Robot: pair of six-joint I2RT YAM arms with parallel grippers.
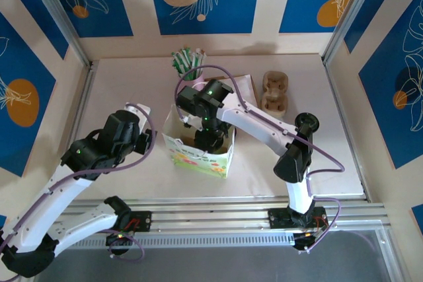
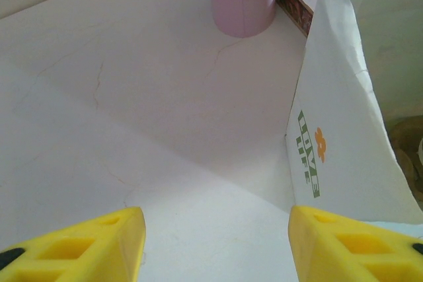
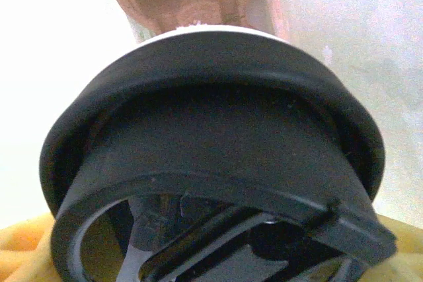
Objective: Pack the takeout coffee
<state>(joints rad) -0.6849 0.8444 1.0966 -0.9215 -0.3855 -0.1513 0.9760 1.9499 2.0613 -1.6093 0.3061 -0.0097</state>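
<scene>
Top view: paper bag (image 1: 198,155) stands open at centre of the bench (image 1: 119,84), mouth up, printed face toward the lower edge of the frame. Right arm comes in from lower right and bends down into the bag mouth. Right tool (image 1: 210,138) sits inside the bag, below its rim.

Right wrist view: takeout coffee (image 3: 211,163) very close to the lens, black lid (image 3: 218,117) toward the camera, a sliver of white cup rim above it. Yellow fingers (image 3: 23,252) show at the lower left and lower right corners, one each side of the lid. Tool is spread wide and clamped on the cup at lid level. Brown cardboard cup carrier in the bag at top of frame beyond the cup, pale bag walls to either side. Coffee is inside the bag, held. Cannot tell whether its base touches the bag floor.

Left wrist view: left tool (image 2: 218,242) about half open, bare bench between the jaws, nothing held. Bag side with green "LOVE LIFE" print and an orange flower at right of frame, apart from the fingers.

Other items, top view: pink cup of green-and-white sticks (image 1: 188,64) at upper centre, behind the bag. Another brown cardboard cup carrier (image 1: 275,92) to the upper right, well apart from the bag.
</scene>
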